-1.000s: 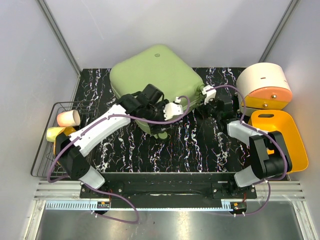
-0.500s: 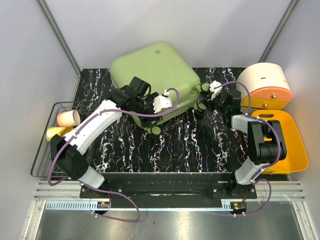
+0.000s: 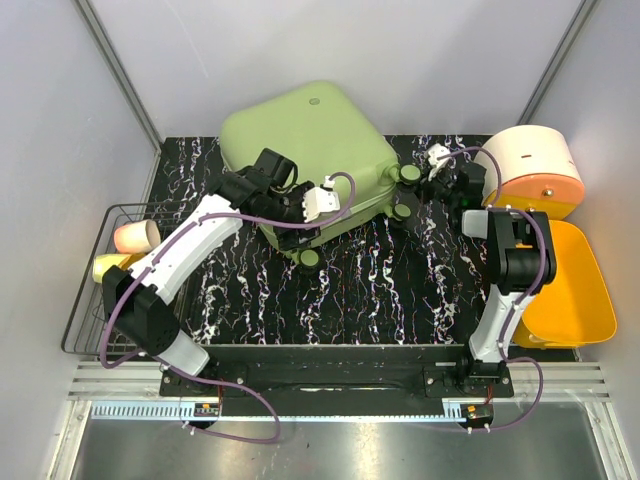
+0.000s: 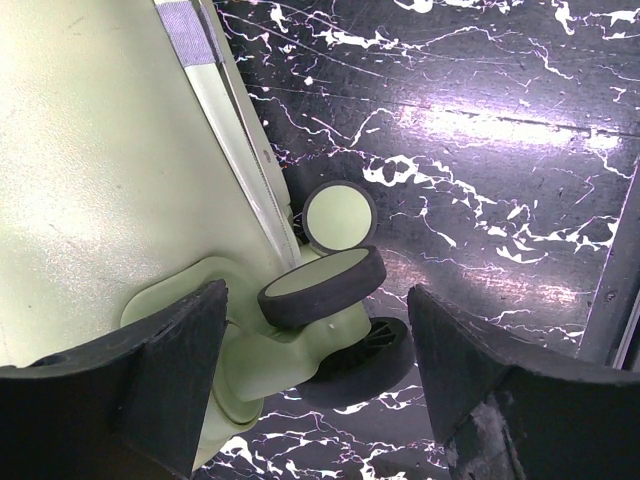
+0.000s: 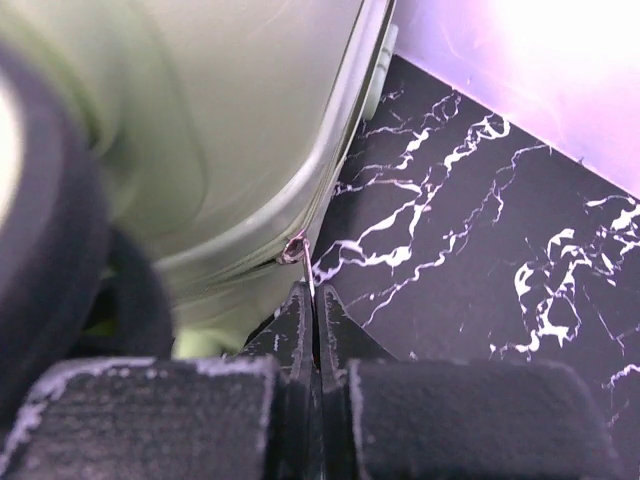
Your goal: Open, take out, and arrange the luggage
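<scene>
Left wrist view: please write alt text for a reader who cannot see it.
The pale-green luggage fills the left side, its small black wheels seen between the fingers of the open left tool. The black marbled table lies on the right.

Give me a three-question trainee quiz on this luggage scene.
1. True or false: the luggage is closed.
2. Which gripper is shut? A) left gripper B) right gripper C) both
3. Fill in: the left wrist view shows the luggage's black ____ between the left gripper's open jaws.
Key: 1 true; 2 B; 3 wheels.
</scene>
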Robot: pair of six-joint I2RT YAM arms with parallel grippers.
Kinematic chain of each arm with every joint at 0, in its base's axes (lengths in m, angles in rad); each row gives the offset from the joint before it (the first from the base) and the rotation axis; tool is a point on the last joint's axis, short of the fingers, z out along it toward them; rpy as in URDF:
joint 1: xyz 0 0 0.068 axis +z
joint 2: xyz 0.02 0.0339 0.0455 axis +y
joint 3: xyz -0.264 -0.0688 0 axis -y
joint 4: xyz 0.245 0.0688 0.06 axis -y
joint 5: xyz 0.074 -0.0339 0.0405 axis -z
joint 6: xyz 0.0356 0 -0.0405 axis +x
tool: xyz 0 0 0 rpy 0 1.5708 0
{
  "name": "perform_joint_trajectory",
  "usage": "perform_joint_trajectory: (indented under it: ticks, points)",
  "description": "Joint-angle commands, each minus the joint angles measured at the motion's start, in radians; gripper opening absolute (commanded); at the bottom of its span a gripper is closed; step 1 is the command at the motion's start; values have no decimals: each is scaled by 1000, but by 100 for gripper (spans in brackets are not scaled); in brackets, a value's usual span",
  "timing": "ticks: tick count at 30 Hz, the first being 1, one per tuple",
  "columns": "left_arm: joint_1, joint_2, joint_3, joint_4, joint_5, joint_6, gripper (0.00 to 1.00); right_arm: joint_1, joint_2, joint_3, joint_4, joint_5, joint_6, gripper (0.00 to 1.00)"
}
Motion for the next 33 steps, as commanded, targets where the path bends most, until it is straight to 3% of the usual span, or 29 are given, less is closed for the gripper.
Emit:
perform_joint_trajectory:
  ticks: [1,10,24,27,28,30,33]
  points:
    - [90,54,-23,-207,-167,-5,77,-59,70,159,183,175,39,0]
    - [105,78,-48,-210,-156,37,77,-48,261,425,165,-66,237,0]
    - [108,106,-52,-210,-109,58,78,99,587,858,121,-22,327,0]
    - [110,92,-42,-194,-109,34,84,115,567,868,93,19,320,37]
    - [113,83,-36,-191,-102,23,89,112,543,855,72,35,317,54]
    - [123,55,7,-190,-70,-13,94,106,439,790,-25,78,268,67]
    - [131,22,92,-188,-34,-76,99,73,290,687,-153,119,203,78]
